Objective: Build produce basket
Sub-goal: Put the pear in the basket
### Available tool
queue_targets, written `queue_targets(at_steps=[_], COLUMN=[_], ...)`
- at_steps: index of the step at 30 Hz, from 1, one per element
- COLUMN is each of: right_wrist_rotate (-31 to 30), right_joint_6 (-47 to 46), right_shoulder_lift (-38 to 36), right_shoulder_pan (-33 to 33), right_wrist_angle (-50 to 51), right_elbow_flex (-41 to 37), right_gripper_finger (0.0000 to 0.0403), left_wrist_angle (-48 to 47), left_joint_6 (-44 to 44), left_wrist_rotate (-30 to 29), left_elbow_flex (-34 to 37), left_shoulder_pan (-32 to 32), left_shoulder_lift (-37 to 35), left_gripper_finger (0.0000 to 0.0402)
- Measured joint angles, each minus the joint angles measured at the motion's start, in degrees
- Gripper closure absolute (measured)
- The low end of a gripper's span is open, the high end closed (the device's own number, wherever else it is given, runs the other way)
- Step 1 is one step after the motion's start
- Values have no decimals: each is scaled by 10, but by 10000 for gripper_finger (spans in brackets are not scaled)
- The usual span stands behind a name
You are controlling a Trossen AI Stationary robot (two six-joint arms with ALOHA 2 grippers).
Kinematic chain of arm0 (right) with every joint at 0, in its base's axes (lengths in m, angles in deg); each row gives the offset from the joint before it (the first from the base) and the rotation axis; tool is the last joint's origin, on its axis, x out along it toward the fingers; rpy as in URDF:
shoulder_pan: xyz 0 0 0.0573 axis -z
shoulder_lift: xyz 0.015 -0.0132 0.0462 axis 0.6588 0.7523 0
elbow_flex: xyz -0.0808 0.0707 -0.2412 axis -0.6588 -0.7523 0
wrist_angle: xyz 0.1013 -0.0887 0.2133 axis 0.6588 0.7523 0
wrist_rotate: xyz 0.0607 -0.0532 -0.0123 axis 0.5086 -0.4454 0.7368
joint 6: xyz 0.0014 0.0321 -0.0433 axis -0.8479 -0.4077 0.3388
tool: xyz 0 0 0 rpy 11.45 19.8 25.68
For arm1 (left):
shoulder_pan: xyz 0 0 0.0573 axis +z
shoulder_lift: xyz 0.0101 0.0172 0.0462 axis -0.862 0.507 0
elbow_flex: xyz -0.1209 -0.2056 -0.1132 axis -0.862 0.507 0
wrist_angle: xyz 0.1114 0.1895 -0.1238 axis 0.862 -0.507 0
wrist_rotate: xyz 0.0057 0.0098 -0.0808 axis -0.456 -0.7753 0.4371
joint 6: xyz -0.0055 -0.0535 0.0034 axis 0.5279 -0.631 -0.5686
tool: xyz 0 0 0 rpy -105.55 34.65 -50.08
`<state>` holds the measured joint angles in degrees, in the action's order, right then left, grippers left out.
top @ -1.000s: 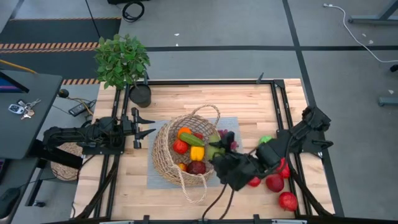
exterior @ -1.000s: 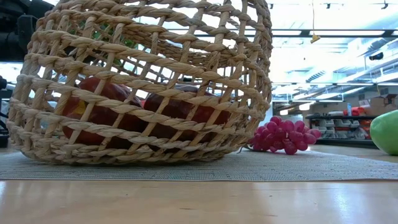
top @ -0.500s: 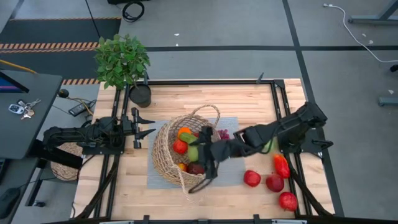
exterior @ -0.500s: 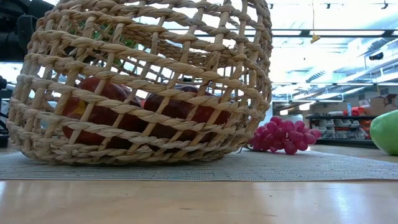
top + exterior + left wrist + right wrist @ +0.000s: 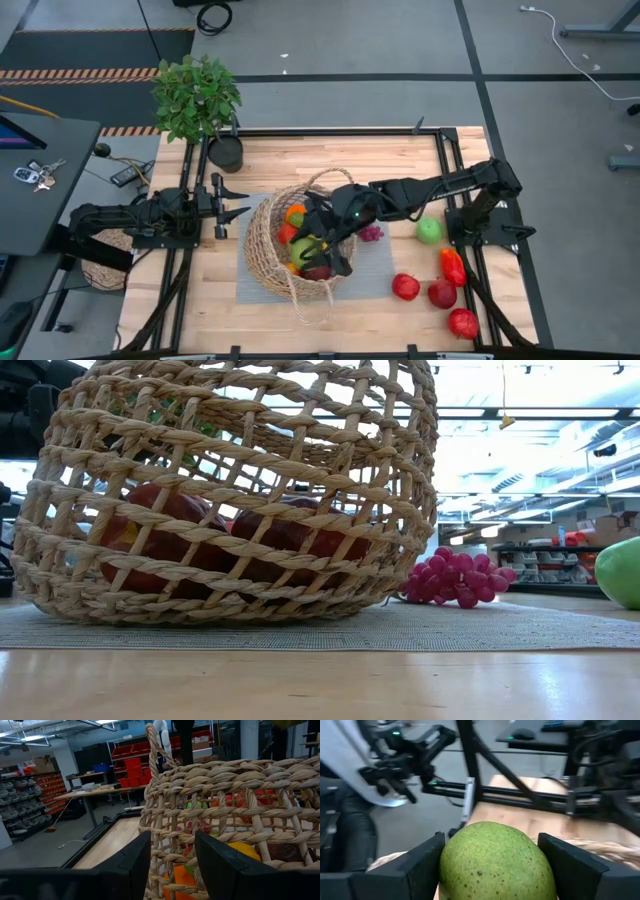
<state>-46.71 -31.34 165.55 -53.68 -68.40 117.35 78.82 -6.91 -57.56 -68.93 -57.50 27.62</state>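
Observation:
The tan wicker basket stands on a grey mat and holds an orange, red fruit and more; it fills the low view. My right gripper reaches over the basket's mouth, shut on a green speckled pear. My left gripper waits open just left of the basket, whose wall it faces. Purple grapes, a green apple, a red pepper and three red apples lie on the table to the right. My right gripper pinches the green pear between its two fingers, one on each side of its rounded body. The pear is lifted clear, over the basket's inside. The arm reaches in from the table's right.
A potted plant and a dark pot stand at the far left corner. The basket's loop handles stick out at its far and near sides. Black frame rails run along the table's edges.
My right gripper has swung with the green pear from the mat near the basket's right side toward the table's left, and now hangs over the basket's mouth. Its arm has stretched out and moved toward the far edge. The basket and loose fruit have stayed put.

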Motion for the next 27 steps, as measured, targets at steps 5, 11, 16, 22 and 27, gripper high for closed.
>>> queue_targets(at_steps=[5,11,16,22,27], right_wrist_rotate=[42,64,51,48,5], right_joint_6=[0,-22,-22,-22,-19], right_shoulder_lift=[-2,-14,-16,-16,-16], right_shoulder_pan=[9,22,26,26,24], right_wrist_angle=[-8,-31,-8,9,31], right_elbow_flex=[0,0,0,0,0], right_gripper_finger=[87,87,87,87,87], left_wrist_angle=[0,0,0,0,0], left_joint_6=[0,0,0,0,0], left_wrist_rotate=[0,0,0,0,0], left_elbow_flex=[0,0,0,0,0], left_shoulder_pan=[0,0,0,0,0], left_shoulder_lift=[0,0,0,0,0], left_gripper_finger=[241,241,241,241,241])
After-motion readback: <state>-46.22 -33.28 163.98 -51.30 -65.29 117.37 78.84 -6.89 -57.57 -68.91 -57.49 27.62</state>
